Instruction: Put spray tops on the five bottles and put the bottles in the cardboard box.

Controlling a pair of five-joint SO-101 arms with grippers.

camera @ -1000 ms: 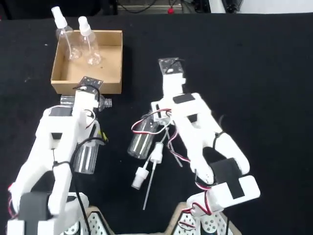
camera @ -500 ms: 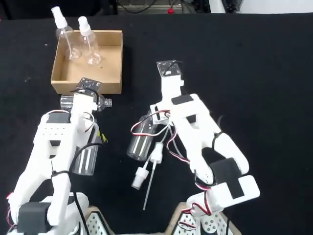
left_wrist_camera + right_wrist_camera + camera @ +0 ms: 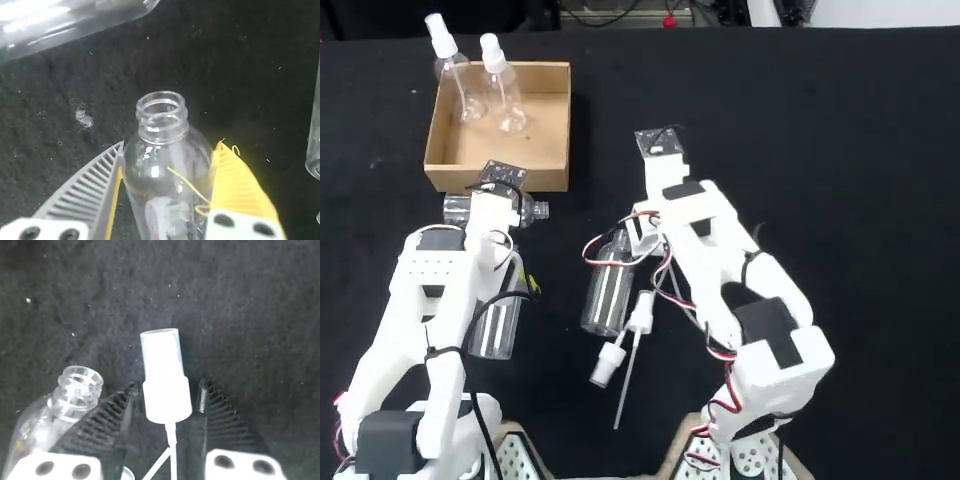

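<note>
- The left gripper [image 3: 170, 145] is clamped on a clear bottle [image 3: 162, 117], one finger on each side of its shoulder. The bottle's neck is open, with no top on it.
- In the high view this bottle [image 3: 535, 210] lies on its side beside the left forearm, its neck end under the left gripper.
- The right gripper [image 3: 167, 387] is part open around a white spray top [image 3: 162, 355], one finger on each side of the collar, not gripping it. The nozzle points away from the wrist and the thin tube trails back between the fingers.
- Just beside that spray top lies the open neck of a middle bottle [image 3: 77, 382]. In the high view the middle bottle [image 3: 608, 290] lies on the black table [image 3: 840, 200] between the two arms, its neck end under the right arm.
- A third bottle [image 3: 495, 325], also uncapped, lies just in front of the box.
- Two loose tops lie near the base of the middle bottle: one [image 3: 640, 315] just beside it, the other [image 3: 608, 362] nearer the arm bases, with a long tube.
- Two capped bottles [image 3: 460, 85] [image 3: 505, 95] stand in the box against its far wall, side by side.
</note>
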